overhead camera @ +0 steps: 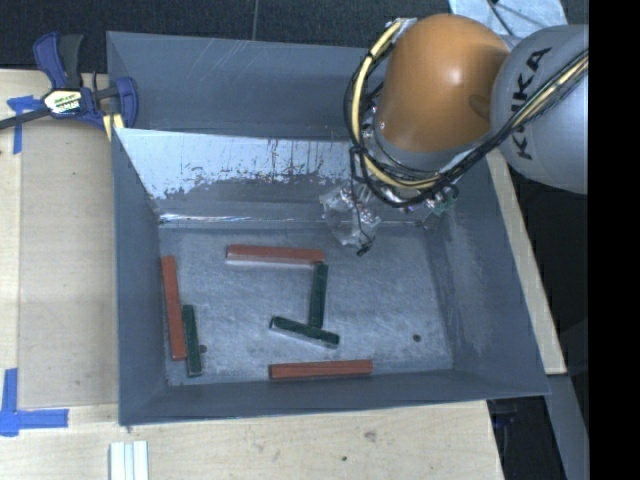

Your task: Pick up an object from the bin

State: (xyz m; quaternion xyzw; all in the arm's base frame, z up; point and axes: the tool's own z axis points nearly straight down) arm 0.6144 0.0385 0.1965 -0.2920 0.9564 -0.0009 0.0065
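From my screen, the arm [545,98] comes in from the right. Its orange cover [440,78] hangs over the back right part of the bin [140,268]. Below that cover, the gripper [356,230] sits low by the foot of the back wall, over the bin floor. I cannot tell whether it is wide or narrow, because the cables and the wrist hide too much of it.

6 loose things lie flat on the floor, none heaped.

The nearest to the gripper is the back brown bar [275,255], which lies crosswise. Its right end is just beside the gripper, toward the view's left and a little nearer the front. I cannot tell whether the 2 touch.

A green stick [318,296] is next nearest and runs front to back. Its far end is just under the right end of that bar. Its near end meets another green stick [303,331], which lies slantwise.

The other 3 are well apart from the gripper:
- The left brown bar [171,306] runs front to back along the foot of the left wall.
- The left green stick [190,340] lies just beside that bar on its right, toward the front.
- The front brown bar [320,370] lies crosswise along the foot of the front wall.
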